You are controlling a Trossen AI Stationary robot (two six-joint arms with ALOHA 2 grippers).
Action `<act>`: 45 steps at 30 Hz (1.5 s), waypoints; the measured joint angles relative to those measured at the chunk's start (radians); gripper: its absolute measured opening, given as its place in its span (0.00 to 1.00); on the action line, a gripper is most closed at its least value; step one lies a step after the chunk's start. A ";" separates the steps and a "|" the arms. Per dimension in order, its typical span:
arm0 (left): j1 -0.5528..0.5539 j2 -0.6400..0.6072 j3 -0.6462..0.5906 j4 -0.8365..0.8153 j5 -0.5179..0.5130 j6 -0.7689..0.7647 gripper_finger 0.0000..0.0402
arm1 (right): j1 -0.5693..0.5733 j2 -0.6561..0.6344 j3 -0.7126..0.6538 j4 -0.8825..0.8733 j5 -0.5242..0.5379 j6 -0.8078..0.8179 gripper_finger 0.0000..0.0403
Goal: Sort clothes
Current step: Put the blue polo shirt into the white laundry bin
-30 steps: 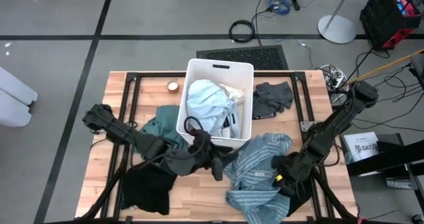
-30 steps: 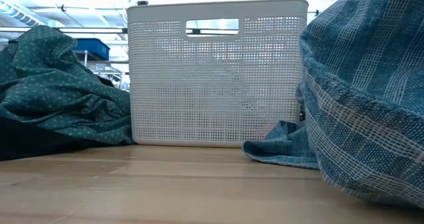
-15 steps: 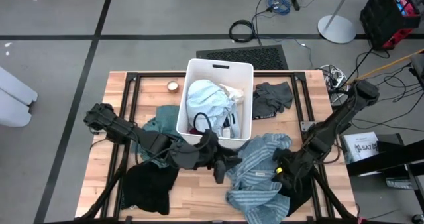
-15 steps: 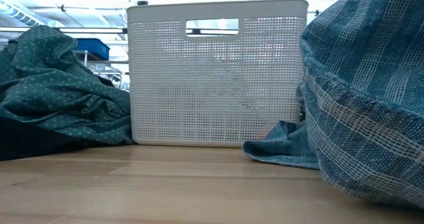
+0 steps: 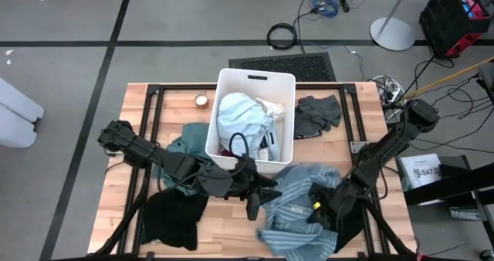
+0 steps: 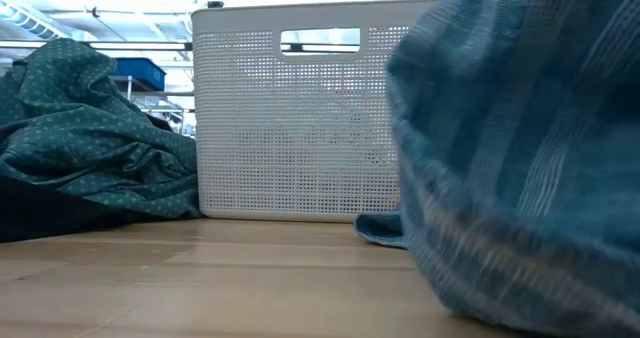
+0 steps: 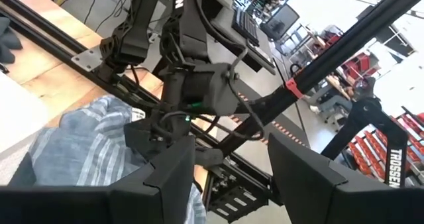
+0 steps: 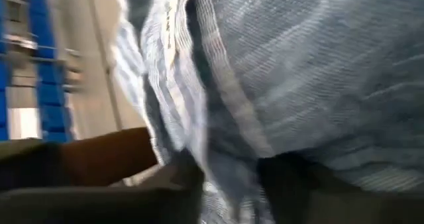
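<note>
A blue-white striped shirt [image 5: 297, 207] lies bunched on the table's near right, and it fills the right side of the low view [image 6: 520, 178]. My right gripper [image 5: 316, 205] is at the shirt's right side, shut on its cloth. My left gripper [image 5: 252, 203] hovers open just left of the shirt, near the front of the white bin [image 5: 287, 149], with nothing between its fingers [image 7: 172, 184]. The bin holds light-blue and white clothes [image 5: 241, 116]. A teal garment [image 5: 187, 149] and a black one [image 5: 174, 215] lie on the table at the left. A dark grey one [image 5: 316, 114] lies right of the bin. My right gripper has a bunched fold of the striped shirt [image 8: 232, 171] between its two fingers [image 8: 179, 184]. It comes slanting down from the table's right side. One layer or several, I cannot tell. The rest of the shirt lies slack on the table.
A small round thing [image 5: 201, 100] sits on the table left of the bin's far end. Black frame rails [image 5: 150, 114] run along the table's left and right sides. Bare wood [image 6: 200, 278] shows in front of the bin.
My right gripper has moved toward the table's left and slightly down. The striped shirt has shifted toward the left with it and bunched up more, its left edge now nearer my left gripper. My left gripper has rolled at the wrist without changing place.
</note>
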 joint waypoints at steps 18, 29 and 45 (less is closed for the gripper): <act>0.004 0.000 0.000 0.000 0.084 0.053 0.50 | -0.198 -0.128 0.002 0.767 0.102 -0.232 0.01; 0.004 0.000 0.000 0.000 0.080 0.050 0.50 | -0.217 -0.126 0.002 0.584 -0.057 -0.138 0.28; 0.005 -0.001 0.000 0.000 0.076 0.049 0.50 | -0.196 -0.130 0.002 0.085 -0.090 0.110 0.40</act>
